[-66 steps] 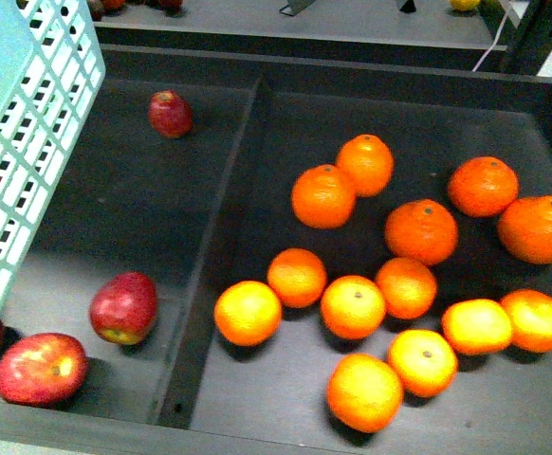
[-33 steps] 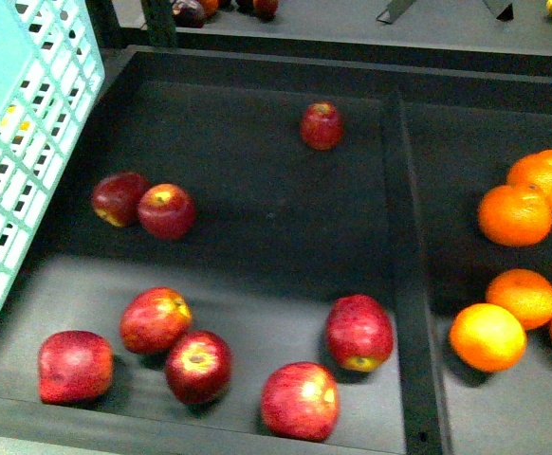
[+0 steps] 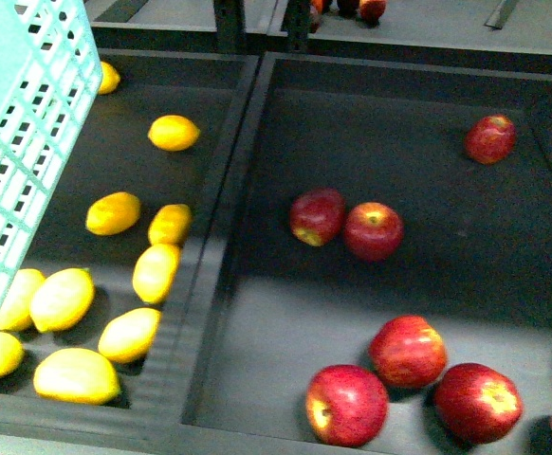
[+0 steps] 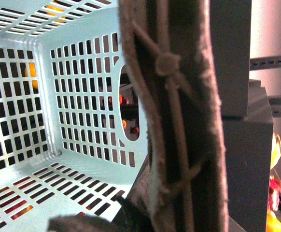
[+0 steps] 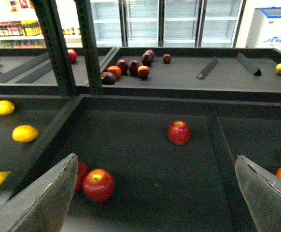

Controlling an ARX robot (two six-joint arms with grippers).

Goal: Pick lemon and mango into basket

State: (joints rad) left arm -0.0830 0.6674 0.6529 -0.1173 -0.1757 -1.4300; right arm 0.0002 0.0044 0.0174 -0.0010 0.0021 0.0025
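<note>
Grey pads of my right hand (image 5: pixel 156 159) stand wide apart with nothing between them, only dark tray floor and red apples (image 5: pixel 98 185) beyond. My left hand sits too close to its camera to read. The brown ribbed handle (image 4: pixel 174 121) runs down the wrist view with the teal basket (image 4: pixel 82 96) behind it. I cannot tell how those fingers stand, though I judge the basket hangs from that hand.

In the front view the basket (image 3: pixel 29 142) fills the upper left, tilted, its slotted wall over the left compartment. Below it, at the lower left of the frame, lie the lemons (image 3: pixel 156 273), loosely scattered, some touching. A raised divider (image 3: pixel 224 237) parts them from the apples on the right. I see no mango that I can be sure of.

Nothing lies in the basket, so I take this as the approach to the first pick. Next, my right hand must cross the divider, come down over one lemon lying apart from its neighbours, and close gently, since smooth oval skin may roll or slip.
</note>
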